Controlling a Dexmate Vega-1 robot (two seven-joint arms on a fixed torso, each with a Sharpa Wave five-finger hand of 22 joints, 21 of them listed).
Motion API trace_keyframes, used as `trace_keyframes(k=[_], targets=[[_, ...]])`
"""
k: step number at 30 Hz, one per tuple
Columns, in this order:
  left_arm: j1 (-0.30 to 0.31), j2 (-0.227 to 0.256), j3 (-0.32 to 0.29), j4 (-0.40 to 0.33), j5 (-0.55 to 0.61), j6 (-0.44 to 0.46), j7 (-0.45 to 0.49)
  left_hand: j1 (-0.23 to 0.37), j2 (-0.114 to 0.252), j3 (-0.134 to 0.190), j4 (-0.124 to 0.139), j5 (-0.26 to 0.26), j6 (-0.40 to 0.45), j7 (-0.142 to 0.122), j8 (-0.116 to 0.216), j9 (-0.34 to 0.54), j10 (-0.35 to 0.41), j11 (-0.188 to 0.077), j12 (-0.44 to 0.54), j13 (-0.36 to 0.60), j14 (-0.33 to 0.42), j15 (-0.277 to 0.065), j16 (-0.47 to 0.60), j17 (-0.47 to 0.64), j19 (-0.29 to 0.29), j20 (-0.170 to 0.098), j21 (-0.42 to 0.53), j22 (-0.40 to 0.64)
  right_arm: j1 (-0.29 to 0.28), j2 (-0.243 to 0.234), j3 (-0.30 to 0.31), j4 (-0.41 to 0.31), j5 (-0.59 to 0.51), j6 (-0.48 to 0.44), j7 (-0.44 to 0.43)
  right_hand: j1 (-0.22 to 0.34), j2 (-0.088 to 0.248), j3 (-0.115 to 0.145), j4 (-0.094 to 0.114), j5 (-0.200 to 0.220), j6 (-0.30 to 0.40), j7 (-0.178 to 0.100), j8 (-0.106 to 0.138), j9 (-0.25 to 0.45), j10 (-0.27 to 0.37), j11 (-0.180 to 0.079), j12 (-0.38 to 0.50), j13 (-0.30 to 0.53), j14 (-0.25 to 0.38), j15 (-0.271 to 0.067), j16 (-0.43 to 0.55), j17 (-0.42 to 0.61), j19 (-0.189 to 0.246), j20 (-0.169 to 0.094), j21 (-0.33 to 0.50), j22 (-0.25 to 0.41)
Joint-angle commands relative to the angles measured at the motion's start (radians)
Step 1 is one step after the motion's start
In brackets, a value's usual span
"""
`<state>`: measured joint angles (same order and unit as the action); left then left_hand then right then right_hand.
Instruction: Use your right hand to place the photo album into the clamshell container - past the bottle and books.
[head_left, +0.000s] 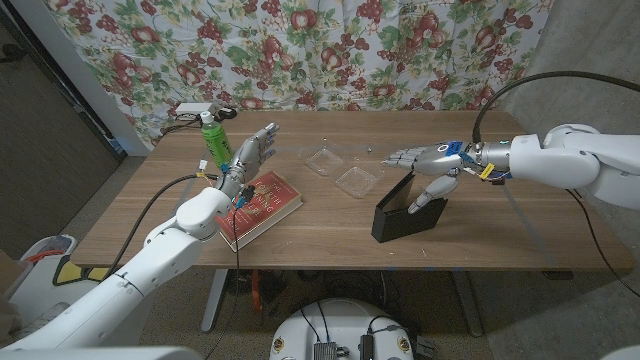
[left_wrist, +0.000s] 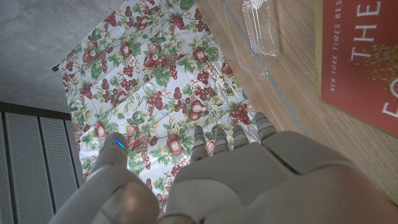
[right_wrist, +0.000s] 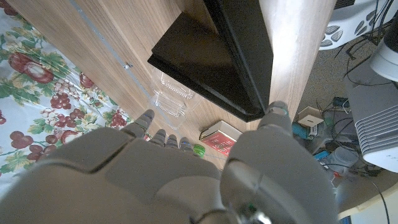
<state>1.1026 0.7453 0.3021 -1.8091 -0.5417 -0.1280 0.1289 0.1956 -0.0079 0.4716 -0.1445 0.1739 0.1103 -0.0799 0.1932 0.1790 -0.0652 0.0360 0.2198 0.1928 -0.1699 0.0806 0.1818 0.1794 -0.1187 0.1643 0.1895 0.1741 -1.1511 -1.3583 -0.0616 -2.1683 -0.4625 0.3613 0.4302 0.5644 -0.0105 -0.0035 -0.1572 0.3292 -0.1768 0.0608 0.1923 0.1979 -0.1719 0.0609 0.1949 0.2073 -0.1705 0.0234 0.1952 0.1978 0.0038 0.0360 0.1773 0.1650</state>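
Right now the grasp looks half made: the right hand (head_left: 432, 165) has its thumb pressed on the upper corner of the black, stiff-covered photo album (head_left: 405, 212), which stands propped open like a tent just below the fingers (head_left: 398, 157). Those fingers stretch out straight and fairly close together above the album, closing on nothing. Beyond the fingertips, close by, lies the clear plastic clamshell container (head_left: 342, 170), opened into two shallow trays. Next, I judge, the fingers must curl round the cover opposite the thumb, then lift and carry it a short way forward. Whether the thumb truly bears on the cover or only brushes it is hard to tell. Far off, the left hand (head_left: 250, 158) stands with fingers spread, holding nothing, beside the red hardcover book (head_left: 262, 203) and green bottle (head_left: 213, 143).
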Motion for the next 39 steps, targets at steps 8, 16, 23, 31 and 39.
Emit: trace_keyframes(k=[8, 16, 23, 31, 39], targets=[[0.013, 0.009, -0.007, -0.019, -0.002, 0.013, 0.010, 0.000, 0.002, -0.006, 0.001, -0.002, 0.002, 0.007, 0.001, 0.003, 0.003, 0.006, 0.005, 0.006, -0.057, 0.005, 0.005, 0.003, -0.004, -0.004, 0.004, 0.003, 0.111, -0.004, -0.101, -0.006, -0.095, 0.066, 0.052, 0.059, 0.019, 0.024, -0.005, 0.008, -0.143, 0.012, 0.001, 0.005, -0.128, 0.012, -0.001, 0.003, -0.124, 0.010, -0.008, 0.006, -0.029, -0.001, 0.000, 0.004], [0.009, 0.001, -0.001, -0.010, -0.001, 0.008, 0.008, 0.000, 0.002, -0.007, 0.002, -0.002, 0.002, 0.008, 0.000, 0.003, 0.003, 0.006, 0.005, 0.006, -0.058, 0.005, 0.005, 0.003, -0.005, -0.004, 0.004, 0.003, 0.129, -0.005, -0.119, -0.009, -0.122, 0.078, 0.055, 0.080, 0.023, 0.030, -0.004, 0.008, -0.131, 0.006, 0.008, 0.006, -0.113, 0.015, 0.013, 0.005, -0.122, 0.003, -0.002, 0.007, -0.036, -0.006, 0.003, 0.004], [0.008, -0.003, 0.002, -0.008, 0.000, 0.006, 0.010, 0.000, 0.002, -0.008, 0.002, -0.002, 0.003, 0.008, 0.000, 0.003, 0.003, 0.006, 0.004, 0.006, -0.058, 0.005, 0.005, 0.003, -0.005, -0.004, 0.004, 0.003, 0.159, 0.005, -0.144, 0.001, -0.129, 0.092, 0.071, 0.088, 0.026, 0.033, -0.004, 0.008, -0.132, 0.005, 0.007, 0.006, -0.117, 0.013, 0.013, 0.006, -0.122, -0.001, -0.001, 0.008, -0.041, -0.002, 0.002, 0.004], [0.004, -0.003, 0.006, -0.005, -0.001, 0.009, 0.005, 0.000, 0.002, -0.008, 0.002, -0.002, 0.003, 0.008, -0.001, 0.003, 0.003, 0.005, 0.004, 0.006, -0.058, 0.005, 0.005, 0.003, -0.005, -0.004, 0.004, 0.003, 0.199, 0.024, -0.182, 0.014, -0.152, 0.112, 0.088, 0.105, 0.032, 0.038, -0.003, 0.006, -0.140, 0.003, 0.005, 0.006, -0.103, 0.006, 0.025, 0.010, -0.120, -0.011, 0.002, 0.009, -0.035, -0.010, 0.008, 0.004], [0.009, -0.007, 0.004, -0.007, -0.001, 0.010, 0.016, 0.000, 0.003, -0.009, 0.002, -0.002, 0.004, 0.009, -0.001, 0.003, 0.002, 0.006, 0.004, 0.006, -0.059, 0.004, 0.005, 0.003, -0.006, -0.004, 0.004, 0.003, 0.220, 0.042, -0.203, 0.032, -0.145, 0.121, 0.096, 0.110, 0.032, 0.039, -0.002, 0.005, -0.135, 0.002, 0.007, 0.006, -0.102, 0.006, 0.028, 0.011, -0.121, -0.012, 0.002, 0.009, -0.035, -0.014, 0.009, 0.005]])
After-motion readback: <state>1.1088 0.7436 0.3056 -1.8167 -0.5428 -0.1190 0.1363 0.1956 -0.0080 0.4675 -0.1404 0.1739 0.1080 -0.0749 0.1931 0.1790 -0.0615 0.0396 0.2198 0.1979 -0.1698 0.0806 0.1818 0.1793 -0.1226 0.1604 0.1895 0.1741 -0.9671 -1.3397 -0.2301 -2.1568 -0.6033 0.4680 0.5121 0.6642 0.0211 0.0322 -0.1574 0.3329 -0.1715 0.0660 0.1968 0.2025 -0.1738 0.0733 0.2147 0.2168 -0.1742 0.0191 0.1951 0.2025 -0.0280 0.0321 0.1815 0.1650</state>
